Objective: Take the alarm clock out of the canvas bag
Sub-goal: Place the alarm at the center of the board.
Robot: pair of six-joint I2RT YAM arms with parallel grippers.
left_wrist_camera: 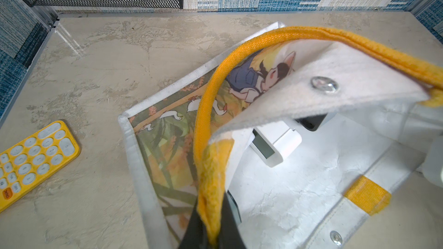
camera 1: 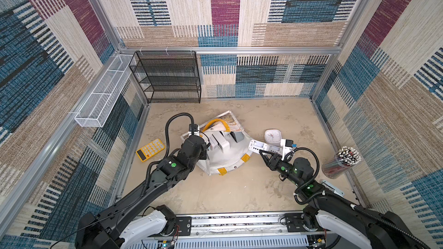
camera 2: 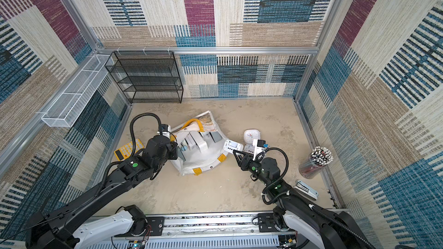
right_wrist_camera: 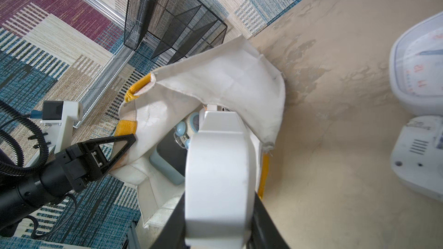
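Right hand [camera 1: 261, 152] grips white alarm clock [camera 1: 257, 145] (digital, perhaps) beside canvas bag [camera 1: 227, 161].

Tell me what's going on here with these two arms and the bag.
The left pincer is shut on the yellow handle of the canvas bag, holding its mouth open. The right pincer grips a white alarm clock just outside the bag, beside a dial clock and another white clock on the table. More clocks sit inside.
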